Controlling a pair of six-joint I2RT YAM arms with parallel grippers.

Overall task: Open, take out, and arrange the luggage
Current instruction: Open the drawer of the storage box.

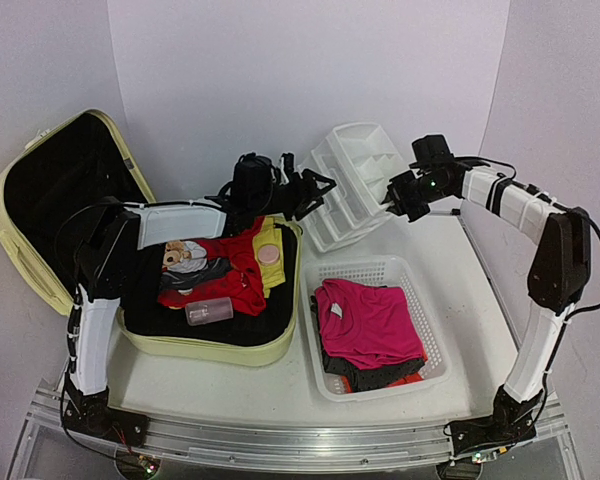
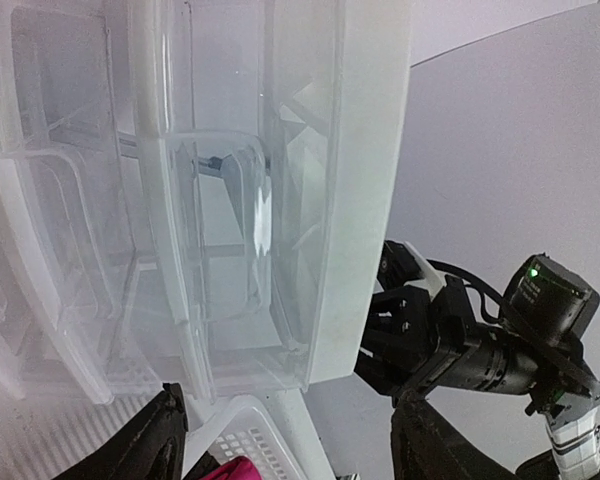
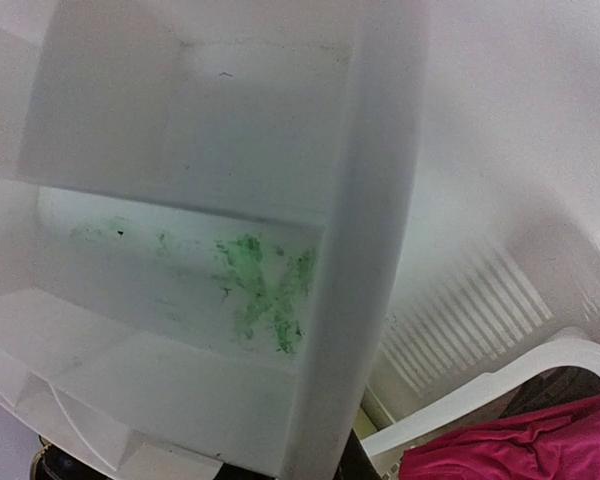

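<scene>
1. Top view: the luggage (image 1: pixel 210 350) lies open on the surface, lid leaning back and clothes inside. Just right of it the white organizer (image 1: pixel 355 185) stands tilted. The right pincer (image 1: pixel 398 198) pinches the rim farthest from the luggage, probably to steady it.
2. Left wrist: the left pincer (image 2: pixel 298 438) is spread at the organizer's luggage-side edge, gripping nothing.
3. Right wrist: the organizer's wall fills the view, with the basket (image 3: pixel 500 385) below. The luggage is unseen.

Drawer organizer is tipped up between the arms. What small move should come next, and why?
Probably have the right gripper lower the drawer organizer flat onto the table behind the basket. It stands tilted on edge, with only the right gripper pinching its rim; the left gripper is open beside it, holding nothing. Laid flat, it could take items from the luggage.
</scene>
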